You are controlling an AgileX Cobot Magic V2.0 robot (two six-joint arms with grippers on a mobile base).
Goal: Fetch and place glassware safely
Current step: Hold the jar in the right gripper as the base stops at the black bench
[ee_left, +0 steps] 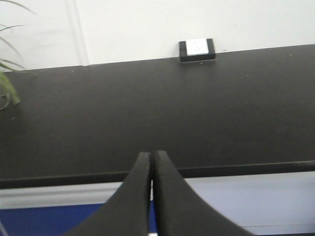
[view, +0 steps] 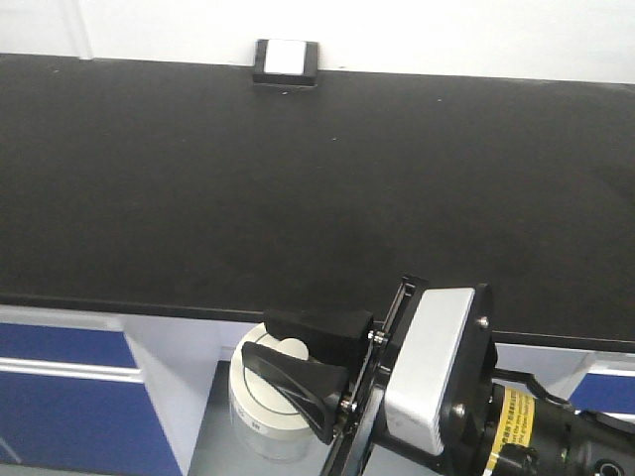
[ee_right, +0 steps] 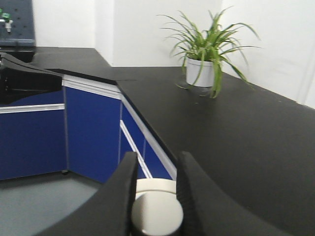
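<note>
So, right gripper (ee_right: 157, 156): its two black fingers are drawn in on either side of the jar's top, pinching it. In the right wrist view the round knob (ee_right: 156, 216) fills the gap between them.
Grip point: it looks to be the knob and not the wider lid (ee_right: 153, 186), though the wrist view is close and cropped, so I would not swear to it.
Glass jar (view: 256, 407): hangs in that grip, low in the front view. It is on the near side of the countertop's front edge, beside the pale cabinet front. Whether anything supports it from beneath is hidden.
Left gripper (ee_left: 150, 157): fingers pressed flat together with nothing between them, pointing across the counter toward the socket box (ee_left: 197, 50) at the wall.
Surroundings: blue cabinets (ee_right: 93, 132) under the counter, grey floor (ee_right: 39, 206) below, and a potted plant (ee_right: 204, 54) well away along the bench.
Done so far: the fetch appears finished, since the jar is in the right arm's hold.
Left to do: the placing. By my reading, the jar has to be carried over the black surface, set down upright, and only then let go.
Risk: a hold on a knob alone could let the glass body slip from the lid.
</note>
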